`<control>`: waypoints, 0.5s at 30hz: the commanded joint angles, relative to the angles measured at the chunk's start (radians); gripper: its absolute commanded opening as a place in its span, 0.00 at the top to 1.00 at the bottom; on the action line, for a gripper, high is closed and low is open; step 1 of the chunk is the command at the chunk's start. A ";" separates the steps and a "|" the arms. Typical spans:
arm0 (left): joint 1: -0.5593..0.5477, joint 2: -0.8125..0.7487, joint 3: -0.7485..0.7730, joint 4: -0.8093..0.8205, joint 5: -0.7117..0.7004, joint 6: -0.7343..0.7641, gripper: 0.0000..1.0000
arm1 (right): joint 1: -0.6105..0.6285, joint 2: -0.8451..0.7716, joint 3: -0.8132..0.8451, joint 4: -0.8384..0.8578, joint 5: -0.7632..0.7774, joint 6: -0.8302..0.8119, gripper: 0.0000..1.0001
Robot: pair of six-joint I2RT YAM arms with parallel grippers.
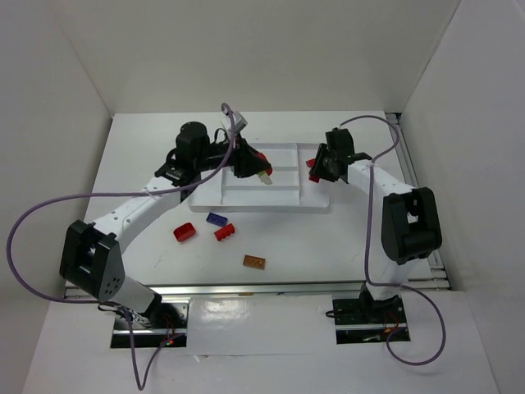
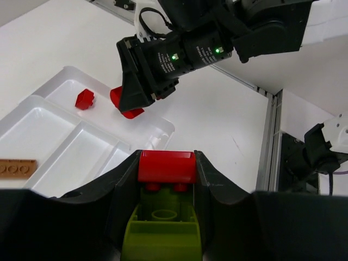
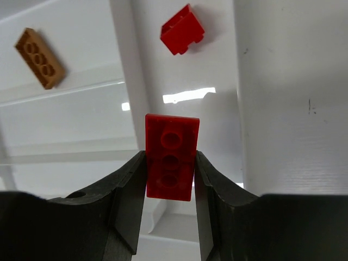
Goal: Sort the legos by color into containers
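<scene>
Now | tray (image 3: 128, 65) slots: red brick (image 3: 182, 30), orange plate (image 3: 39, 57) | left claw (image 2: 166, 185) pinches red-green bricks (image 2: 163, 234) | right claw (image 3: 170, 179) pinches red plate (image 3: 172, 141)

- White divided tray (image 1: 283, 195): flat; separate slots hold a red brick (image 3: 182, 30) and a tan plate (image 3: 39, 58).
- Red three-stud plate (image 3: 171, 157): gripped at the tray's 3 o'clock end.
- Red-on-yellow-green stack (image 2: 166, 166): gripped, over tray centre.
- Loose on the table at the tray's 7 o'clock: rounded red piece (image 1: 184, 232), blue-purple brick (image 1: 216, 219), small red brick (image 1: 224, 233), orange-brown plate (image 1: 253, 262).
</scene>
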 commanded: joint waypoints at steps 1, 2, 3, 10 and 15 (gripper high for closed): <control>0.035 0.008 0.035 -0.021 0.036 -0.072 1.00 | -0.002 0.029 0.073 -0.020 0.059 -0.045 0.62; 0.035 0.019 0.035 -0.009 0.036 -0.085 1.00 | -0.002 0.038 0.084 -0.020 0.059 -0.056 0.59; 0.044 0.019 0.035 -0.008 0.048 -0.086 1.00 | -0.002 0.038 0.084 -0.020 0.070 -0.056 0.54; 0.101 0.071 0.058 0.010 0.171 -0.151 1.00 | -0.002 -0.019 0.103 -0.060 0.049 -0.090 0.23; 0.151 0.131 0.108 0.035 0.399 -0.197 1.00 | -0.021 -0.212 -0.010 0.029 -0.185 -0.171 0.30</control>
